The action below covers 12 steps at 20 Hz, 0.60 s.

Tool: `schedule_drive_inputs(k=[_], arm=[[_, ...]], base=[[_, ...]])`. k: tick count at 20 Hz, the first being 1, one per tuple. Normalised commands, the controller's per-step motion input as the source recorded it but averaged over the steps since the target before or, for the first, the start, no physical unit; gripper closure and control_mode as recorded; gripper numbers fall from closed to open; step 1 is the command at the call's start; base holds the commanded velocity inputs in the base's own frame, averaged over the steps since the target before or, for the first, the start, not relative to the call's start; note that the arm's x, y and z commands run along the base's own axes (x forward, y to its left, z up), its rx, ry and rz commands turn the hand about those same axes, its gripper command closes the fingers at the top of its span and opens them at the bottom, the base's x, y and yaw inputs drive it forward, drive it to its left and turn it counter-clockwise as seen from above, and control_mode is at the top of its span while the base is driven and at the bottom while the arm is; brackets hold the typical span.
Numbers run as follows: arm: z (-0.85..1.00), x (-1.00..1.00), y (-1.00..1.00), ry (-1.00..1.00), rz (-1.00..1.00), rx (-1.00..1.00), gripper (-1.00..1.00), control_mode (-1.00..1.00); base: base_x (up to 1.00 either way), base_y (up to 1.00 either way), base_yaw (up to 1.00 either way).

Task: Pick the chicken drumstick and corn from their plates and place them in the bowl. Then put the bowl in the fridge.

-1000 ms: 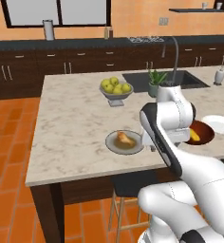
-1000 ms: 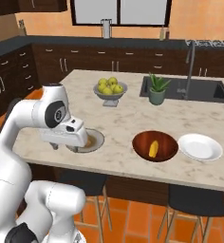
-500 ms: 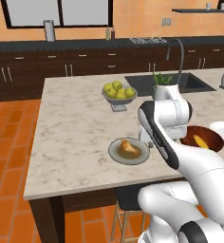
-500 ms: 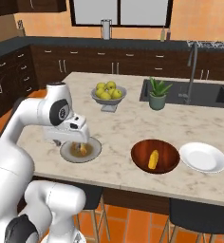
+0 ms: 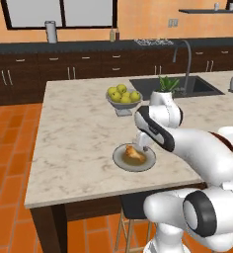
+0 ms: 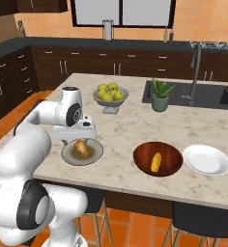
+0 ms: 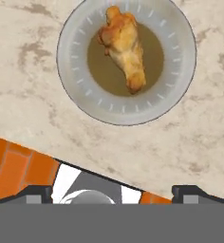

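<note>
Gripper: the white arm's two-finger gripper (image 6: 82, 138) hangs spread wide with nothing in it, straight over the grey round plate with the brownish centre (image 7: 76, 90).
Drumstick: the golden-brown lumpy chicken drumstick (image 7: 124, 46) lies along the plate's middle, thick end toward 12 o'clock in the hand view, untouched.
Why there: I judge the hand is lined up to drop onto the meat.
Corn: the short yellow cob of corn (image 6: 155, 162) already lies in the dark reddish-brown wooden bowl (image 6: 145, 153), at 3 o'clock of the grey plate.
White plate: the glossy white plate (image 6: 206, 160) sits bare, just beside the bowl.
Views: the right base view shows bowl and corn whole; in the left base view the arm covers most of them.
Far: the grey footed bowl of yellow-green fruit (image 5: 122, 97) stands at 12 o'clock.
</note>
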Motion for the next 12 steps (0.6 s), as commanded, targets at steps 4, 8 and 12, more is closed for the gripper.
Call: schedule_drive_inputs(k=[4, 8, 12], arm=[[-0.6, 0.92, 0.21, 0.06, 0.29, 0.0, -1.0, -1.0], [-0.5, 0.63, 0.02, 0.13, 0.17, 0.0, -1.0, -1.0], [-0.49, 0.41, 0.12, 0.05, 0.12, 0.0, -1.0, -1.0]], base=[[0.0, 0.0, 0.0], [0.0, 0.0, 0.0], [0.0, 0.0, 0.0]])
